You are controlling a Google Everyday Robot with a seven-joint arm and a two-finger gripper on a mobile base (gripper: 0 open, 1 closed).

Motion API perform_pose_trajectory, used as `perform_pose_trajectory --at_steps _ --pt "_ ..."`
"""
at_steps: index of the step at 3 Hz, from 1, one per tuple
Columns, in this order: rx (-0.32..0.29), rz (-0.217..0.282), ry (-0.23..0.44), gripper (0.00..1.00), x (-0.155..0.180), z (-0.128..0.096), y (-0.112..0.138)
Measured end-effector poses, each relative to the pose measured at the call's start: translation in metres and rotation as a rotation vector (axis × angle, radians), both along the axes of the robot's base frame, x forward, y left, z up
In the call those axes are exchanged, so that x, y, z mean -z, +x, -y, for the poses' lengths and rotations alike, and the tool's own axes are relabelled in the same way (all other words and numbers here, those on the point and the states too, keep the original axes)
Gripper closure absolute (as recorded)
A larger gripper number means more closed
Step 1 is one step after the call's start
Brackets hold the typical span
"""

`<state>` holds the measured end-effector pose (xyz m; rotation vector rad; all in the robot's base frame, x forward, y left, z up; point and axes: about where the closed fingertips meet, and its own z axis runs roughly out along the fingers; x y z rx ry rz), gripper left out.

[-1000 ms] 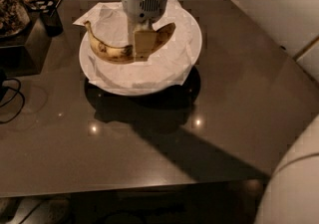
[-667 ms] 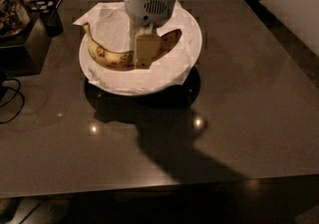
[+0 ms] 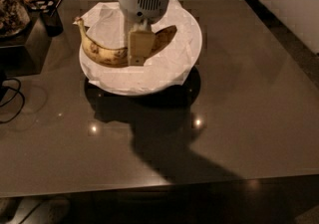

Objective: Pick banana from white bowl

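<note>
The banana (image 3: 102, 54), yellow with brown speckles, lies curved across the white bowl (image 3: 192, 51), which is lined with crumpled white paper. Its dark stem tip points up-left past the paper's edge. My gripper (image 3: 140, 49) comes down from above over the bowl's middle and is shut on the banana's midsection. One beige finger (image 3: 141, 44) shows in front of the fruit; the other is hidden behind it. The banana looks slightly raised off the paper.
The bowl stands on a glossy brown table (image 3: 239, 118). A dark box (image 3: 25, 39) and a small dark container (image 3: 50, 16) stand at the far left, and a black cable (image 3: 10, 101) loops at the left edge. The table's front edge runs along the bottom.
The banana has shifted a little up and to the left with the gripper on it; its stem now reaches beyond the paper's left edge. The arm's bulk has left the right side.
</note>
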<state>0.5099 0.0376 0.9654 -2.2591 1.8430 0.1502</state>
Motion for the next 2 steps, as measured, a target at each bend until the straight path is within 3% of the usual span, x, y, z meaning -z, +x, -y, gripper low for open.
perform_pose_trajectory --at_steps 1,2 --pt "0.009 -0.024 0.01 1.0 -0.011 -0.002 -0.021" --pt "0.045 -0.08 0.057 1.0 -0.02 -0.002 -0.066"
